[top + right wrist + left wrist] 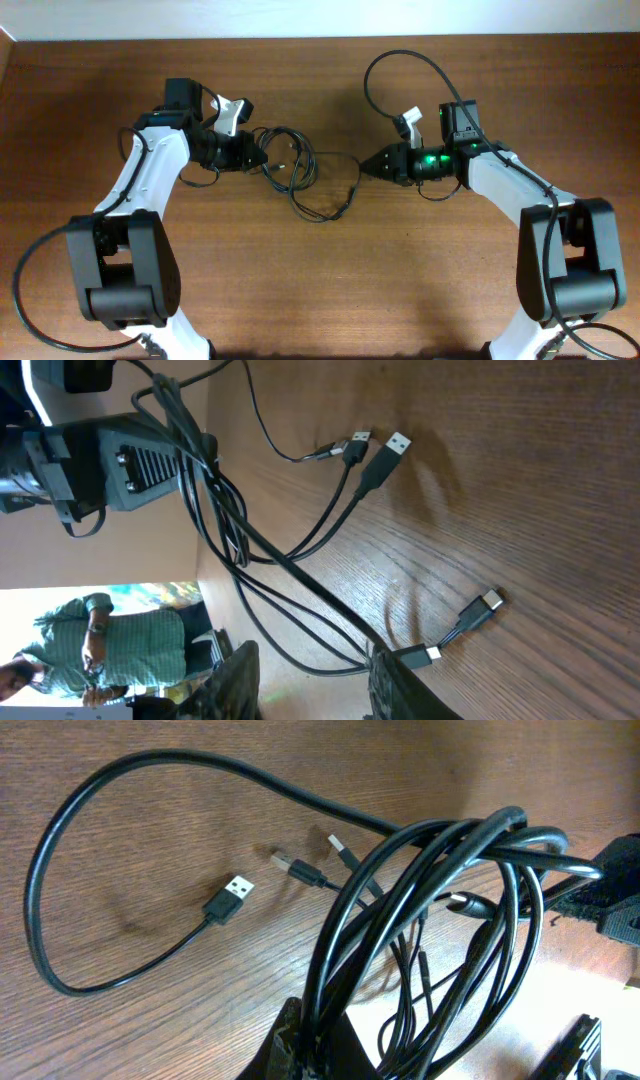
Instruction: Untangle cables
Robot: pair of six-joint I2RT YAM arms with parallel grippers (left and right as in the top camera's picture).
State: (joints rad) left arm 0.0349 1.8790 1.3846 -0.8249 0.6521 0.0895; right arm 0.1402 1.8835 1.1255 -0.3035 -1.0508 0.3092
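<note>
The cables (pixel 305 172) hang tangled above the middle of the table (pixel 320 290), the bunch stretched left to right between the grippers. The left gripper (pixel 258 152) is clamped on the looped left end. The right gripper (pixel 366 166) has its fingers (pixel 238 680) partly apart, with strands running between them. Loose plugs (pixel 232 898) lie flat on the wood.

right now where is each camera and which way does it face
Overhead: above the table, facing down; left arm, right arm, cables show.
Left wrist: on the left arm, facing the cables past the left hand.
Right wrist: on the right arm, facing the left arm past the right hand.
Both wrist views share the USB plug.
</note>
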